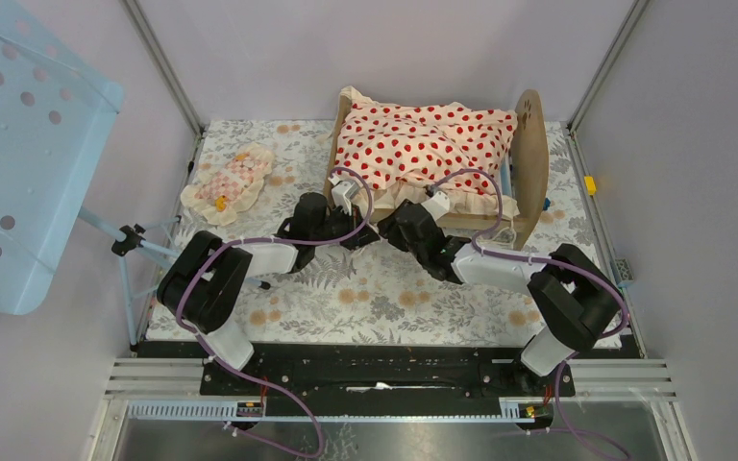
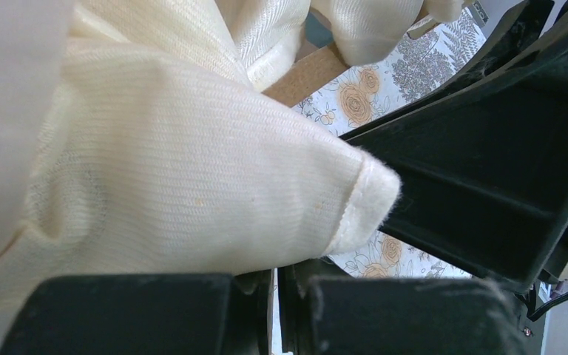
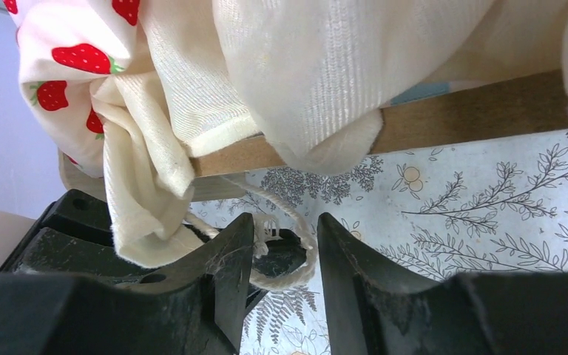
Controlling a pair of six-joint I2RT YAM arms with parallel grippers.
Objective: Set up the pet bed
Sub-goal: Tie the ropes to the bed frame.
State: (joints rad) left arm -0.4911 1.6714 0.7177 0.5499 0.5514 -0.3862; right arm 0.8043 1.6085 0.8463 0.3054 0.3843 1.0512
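Observation:
The pet bed (image 1: 528, 163) stands at the back of the table, headboard on the right. The red-dotted cream blanket (image 1: 423, 139) lies bunched over it and hides most of the striped mattress (image 1: 506, 179). My left gripper (image 1: 346, 199) is at the bed's near left corner. In the left wrist view its jaws (image 2: 277, 277) stand nearly together with the blanket's cream edge hanging in front of them. My right gripper (image 1: 434, 205) is at the near side rail (image 3: 473, 111), open (image 3: 285, 237), with a loop of white cord (image 3: 303, 255) between its fingers and the ruffle (image 3: 148, 185) hanging beside them.
The small pink checked pillow (image 1: 231, 182) lies on the floral mat at the left. A blue perforated stand (image 1: 19, 163) leans in at the far left. The two grippers are close together; the other gripper's black body (image 2: 488, 170) fills the left wrist view's right side.

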